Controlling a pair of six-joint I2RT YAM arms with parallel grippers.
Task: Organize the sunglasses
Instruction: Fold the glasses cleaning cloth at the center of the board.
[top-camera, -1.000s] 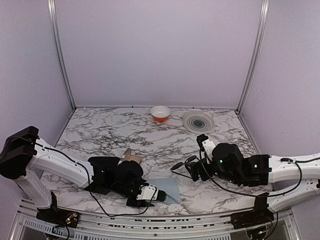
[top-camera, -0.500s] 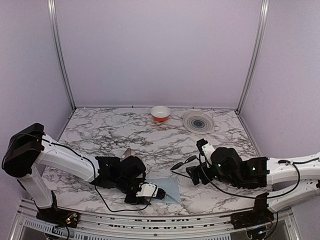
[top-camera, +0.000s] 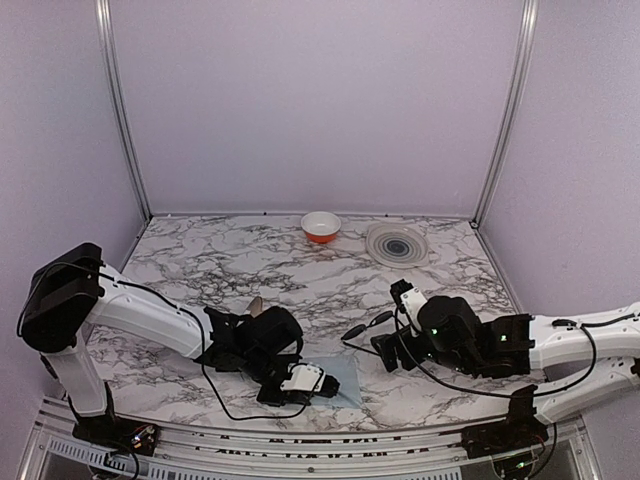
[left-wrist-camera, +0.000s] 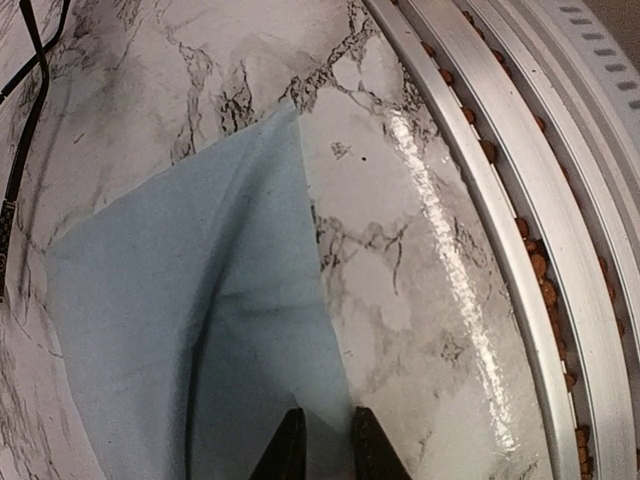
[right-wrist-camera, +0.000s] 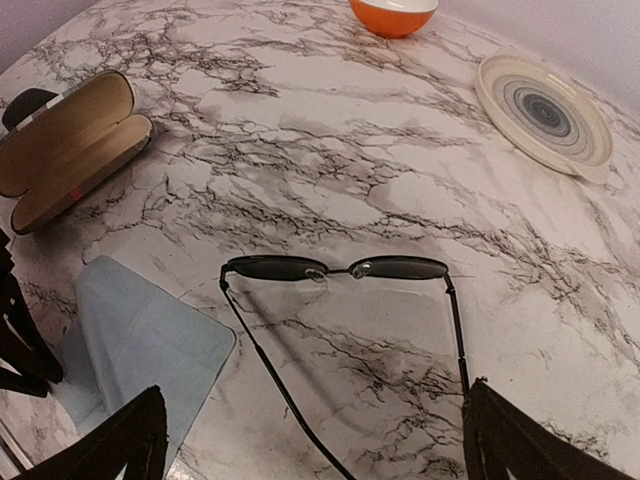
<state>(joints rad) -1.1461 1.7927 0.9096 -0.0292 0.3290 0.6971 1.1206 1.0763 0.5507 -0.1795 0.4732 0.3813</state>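
A white marble-patterned table (top-camera: 230, 265) is sitting inside pale lilac walls (top-camera: 320, 100), and the sunglasses (right-wrist-camera: 335, 268) are lying on it, arms unfolded, just ahead of the right gripper (right-wrist-camera: 315, 390), whose fingers are gaping wide and holding nothing. The left gripper (left-wrist-camera: 328, 445) is hanging low at the edge of a blue cloth (left-wrist-camera: 200, 300), fingers only a sliver apart; whether they are pinching it I cannot tell

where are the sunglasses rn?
Sunglasses lie centre of right wrist view, on the table, temples unfolded toward the right gripper, blue cloth to image-left.
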